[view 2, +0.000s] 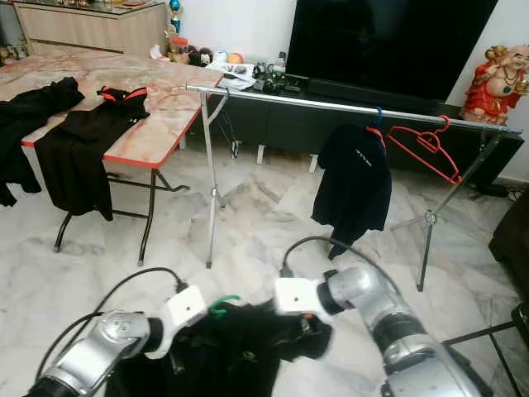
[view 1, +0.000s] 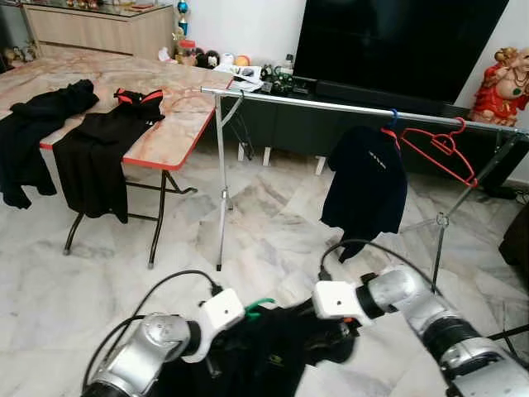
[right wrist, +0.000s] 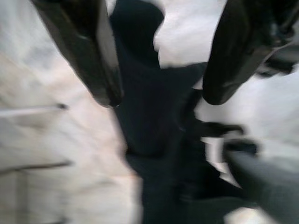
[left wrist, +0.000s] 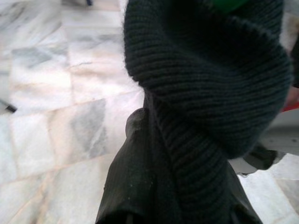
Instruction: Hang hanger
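Low in front of me hangs a black garment (view 1: pixel 273 356) on a green hanger, whose hook (view 1: pixel 258 308) sticks up beside my left gripper (view 1: pixel 227 347). That gripper is shut on the garment at its ribbed collar (left wrist: pixel 210 93), and its fingers are buried in the cloth. My right gripper (right wrist: pixel 159 100) stands open just at the garment's right side (view 1: pixel 343 335), with black fabric (right wrist: pixel 154 140) beyond its fingertips. The silver clothes rail (view 1: pixel 331 103) runs across ahead of me, well above and beyond both grippers.
On the rail hang a black shirt (view 1: pixel 364 186) on a blue hanger and an empty red hanger (view 1: pixel 442 149). A folding table (view 1: pixel 169 136) at the left carries black clothes. A TV unit (view 1: pixel 388 50) and a statue (view 1: pixel 500 83) stand behind; the floor is marble.
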Tool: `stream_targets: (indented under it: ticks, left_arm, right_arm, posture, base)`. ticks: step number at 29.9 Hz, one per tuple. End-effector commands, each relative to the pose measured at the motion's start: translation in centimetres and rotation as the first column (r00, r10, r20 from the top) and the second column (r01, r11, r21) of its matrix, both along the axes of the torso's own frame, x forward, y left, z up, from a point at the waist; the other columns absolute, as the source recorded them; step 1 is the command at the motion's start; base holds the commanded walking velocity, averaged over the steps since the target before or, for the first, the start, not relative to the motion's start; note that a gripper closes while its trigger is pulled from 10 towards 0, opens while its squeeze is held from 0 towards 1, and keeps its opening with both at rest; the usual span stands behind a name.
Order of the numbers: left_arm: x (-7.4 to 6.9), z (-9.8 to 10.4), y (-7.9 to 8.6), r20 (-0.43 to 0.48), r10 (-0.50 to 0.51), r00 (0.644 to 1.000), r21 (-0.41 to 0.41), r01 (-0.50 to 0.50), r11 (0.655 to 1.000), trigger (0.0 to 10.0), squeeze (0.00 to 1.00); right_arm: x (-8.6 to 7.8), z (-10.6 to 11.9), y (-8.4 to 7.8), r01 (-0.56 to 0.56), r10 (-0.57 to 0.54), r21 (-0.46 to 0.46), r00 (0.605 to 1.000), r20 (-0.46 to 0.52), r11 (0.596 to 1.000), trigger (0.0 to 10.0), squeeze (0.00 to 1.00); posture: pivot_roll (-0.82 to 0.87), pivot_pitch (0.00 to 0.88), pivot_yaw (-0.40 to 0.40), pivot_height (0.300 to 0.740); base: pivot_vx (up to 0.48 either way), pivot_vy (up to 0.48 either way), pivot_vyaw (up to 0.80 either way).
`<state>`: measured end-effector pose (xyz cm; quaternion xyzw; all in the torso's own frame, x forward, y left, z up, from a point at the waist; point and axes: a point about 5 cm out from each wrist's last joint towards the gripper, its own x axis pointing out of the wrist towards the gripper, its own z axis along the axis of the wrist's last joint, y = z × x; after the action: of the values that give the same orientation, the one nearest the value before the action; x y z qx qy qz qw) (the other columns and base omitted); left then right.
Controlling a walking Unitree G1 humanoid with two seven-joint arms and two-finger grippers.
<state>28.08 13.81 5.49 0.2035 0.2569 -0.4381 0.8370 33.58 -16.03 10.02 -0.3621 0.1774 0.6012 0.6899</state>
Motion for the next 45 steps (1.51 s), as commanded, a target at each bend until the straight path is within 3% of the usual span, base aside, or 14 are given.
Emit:
stream_targets:
  ticks: [1,4,5,6,7,8,9,15,16,19,23,29,34,45]
  left_arm:
    - [0.2,0.0,0.5,0.030,0.016,0.999,0.020,-0.016,1.000,0.0,0.00]
    - [0.1,-0.5,1.0,0.038,0.049,0.998,0.041,-0.050,0.998,0.0,0.00]
    - [0.2,-0.5,1.2,0.050,0.068,0.996,0.049,-0.070,0.996,0.0,0.00]
    - [0.4,-0.6,1.3,0.069,0.095,0.993,0.050,-0.098,0.994,0.8,0.00]
    - [0.5,-0.6,1.4,0.083,0.112,0.990,0.049,-0.116,0.992,0.8,0.00]
    - [0.6,-0.5,1.5,0.106,0.142,0.984,0.033,-0.146,0.989,4.1,0.00]
    - [0.8,-0.3,1.6,0.130,0.192,0.973,0.000,-0.193,0.981,10.0,0.00]
    - [1.0,-0.1,2.7,0.204,0.353,0.913,-0.102,-0.338,0.935,10.0,0.00]
    - [0.8,-0.2,3.1,0.218,0.377,0.900,-0.108,-0.362,0.926,10.0,0.00]
    - [0.4,-0.7,4.1,0.214,0.448,0.868,-0.139,-0.427,0.893,10.0,0.00]
    - [-0.7,-1.7,5.3,0.196,0.526,0.828,-0.164,-0.501,0.850,10.0,0.00]
    - [-2.3,-2.7,5.9,0.180,0.620,0.764,-0.211,-0.585,0.783,10.0,0.00]
    - [-4.0,-3.5,6.8,0.187,0.692,0.697,-0.222,-0.657,0.721,10.0,0.00]
    - [-5.9,-4.5,6.1,0.121,0.705,0.699,-0.235,-0.670,0.704,10.0,0.00]
  right_arm:
    - [1.0,1.4,-1.3,0.105,-0.108,0.046,0.992,0.060,0.993,10.0,1.00]
    - [1.5,1.8,-3.1,0.248,-0.258,0.094,0.960,0.107,0.964,10.0,1.00]
    - [1.6,1.8,-3.7,0.304,-0.316,0.104,0.939,0.132,0.947,10.0,0.68]
    - [1.9,1.7,-4.4,0.390,-0.404,0.116,0.900,0.162,0.914,10.0,0.00]
    - [2.0,1.5,-4.9,0.443,-0.459,0.123,0.869,0.183,0.888,10.0,0.00]
    - [2.1,1.2,-5.7,0.536,-0.554,0.143,0.809,0.194,0.832,10.0,0.00]
    - [1.8,0.0,-6.7,0.659,-0.685,0.186,0.709,0.169,0.728,10.0,0.00]
    - [-1.5,-5.3,-8.7,0.901,-0.924,0.229,0.381,-0.015,0.368,10.0,0.00]
    - [-3.0,-7.3,-9.1,0.943,-0.956,0.190,0.287,-0.059,0.272,10.0,0.00]
    - [-6.2,-10.9,-9.0,0.992,-0.985,0.076,0.114,-0.127,0.105,10.0,0.00]
    - [-10.4,-15.0,-6.5,0.997,-0.979,-0.061,0.025,-0.202,0.038,10.0,0.00]
    - [-14.9,-17.9,-5.6,0.977,-0.966,-0.193,-0.131,-0.223,-0.088,10.0,0.00]
    - [-17.3,-19.0,-5.3,0.959,-0.953,-0.240,-0.206,-0.223,-0.151,10.0,0.00]
    - [-17.7,-19.1,-5.6,0.957,-0.947,-0.247,-0.214,-0.240,-0.154,10.0,0.00]
  posture:
    - [0.21,0.000,-0.108,0.740]
    - [0.20,0.000,-0.106,0.740]
    - [0.20,0.000,-0.106,0.740]
    - [0.20,0.000,-0.103,0.740]
    - [0.20,0.000,-0.103,0.740]
    - [0.18,0.000,-0.096,0.740]
    - [0.18,0.000,-0.088,0.740]
    - [0.16,0.000,-0.060,0.740]
    - [0.16,0.000,-0.055,0.740]
    - [0.15,0.000,-0.039,0.740]
    - [0.15,0.000,-0.030,0.740]
    - [0.18,0.000,-0.031,0.740]
    - [0.18,0.000,-0.005,0.740]
    - [0.18,0.000,-0.007,0.740]
  base:
    - [0.000,0.000,0.00]
    - [0.000,0.000,0.00]
    - [0.000,0.000,0.00]
    - [0.000,0.000,0.00]
    - [0.000,0.000,0.00]
    - [0.000,0.000,0.00]
    - [0.000,0.000,0.00]
    - [0.000,0.000,0.00]
    - [0.000,0.000,0.00]
    - [0.000,0.000,0.00]
    - [0.000,0.000,0.00]
    - [0.000,0.000,0.00]
    - [0.000,0.000,0.00]
    - [0.000,0.000,0.00]
